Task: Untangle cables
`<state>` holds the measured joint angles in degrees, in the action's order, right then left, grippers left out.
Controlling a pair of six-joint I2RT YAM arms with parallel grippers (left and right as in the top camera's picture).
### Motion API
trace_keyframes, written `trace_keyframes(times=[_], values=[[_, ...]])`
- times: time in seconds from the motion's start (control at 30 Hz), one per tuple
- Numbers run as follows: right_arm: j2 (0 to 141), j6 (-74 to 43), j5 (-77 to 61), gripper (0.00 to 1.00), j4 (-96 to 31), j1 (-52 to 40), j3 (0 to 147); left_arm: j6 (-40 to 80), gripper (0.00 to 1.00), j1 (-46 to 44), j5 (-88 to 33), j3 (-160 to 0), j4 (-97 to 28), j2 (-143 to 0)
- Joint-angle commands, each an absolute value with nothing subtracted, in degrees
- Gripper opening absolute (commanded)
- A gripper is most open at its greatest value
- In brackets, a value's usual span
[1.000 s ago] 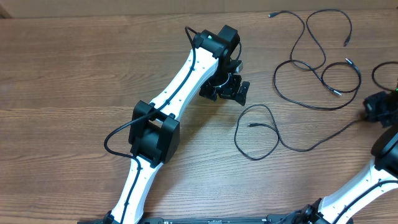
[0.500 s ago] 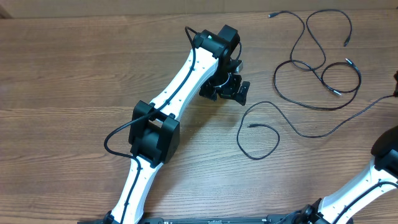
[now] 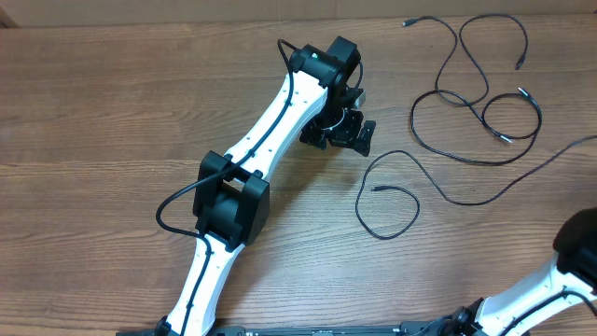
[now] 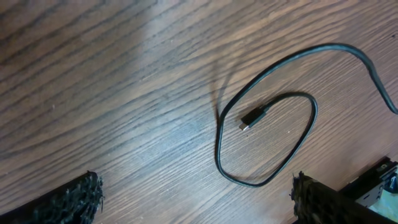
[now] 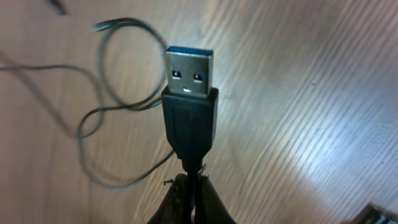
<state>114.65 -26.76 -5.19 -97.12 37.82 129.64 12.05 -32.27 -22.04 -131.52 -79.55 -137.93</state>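
USB plug (image 5: 189, 74) pinched in the right gripper (image 5: 191, 191) — long axis in line with it, tip pointing away; left gripper (image 4: 194, 202) gapes wide.

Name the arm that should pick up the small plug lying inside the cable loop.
Left. The left gripper, open, hangs beside the loop, with the small plug in its wrist view. The right gripper is shut on a USB plug.

USB plug (image 5: 189, 93) in right end effector (image 5: 191, 184), blurred cables (image 5: 124, 22) behind
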Motion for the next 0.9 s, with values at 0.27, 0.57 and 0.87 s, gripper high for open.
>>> trace_keyframes(times=[0.27,0.57,0.87], values=[[104.60,-21.98,-9.52,0.04,-97.06,27.49,131.59,12.03,1.00,-33.01,-21.85,-133.01,-79.02,-137.40],[103.59,-22.00,-9.52,0.04,-97.06,14.96,129.73,12.05,1.00,-32.12,-21.87,-133.01,-79.09,-137.40],[103.28,-21.98,-8.64,0.04,-97.06,3.95,123.33,13.82,0.99,-29.91,-21.91,-133.01,-79.11,-137.40]])
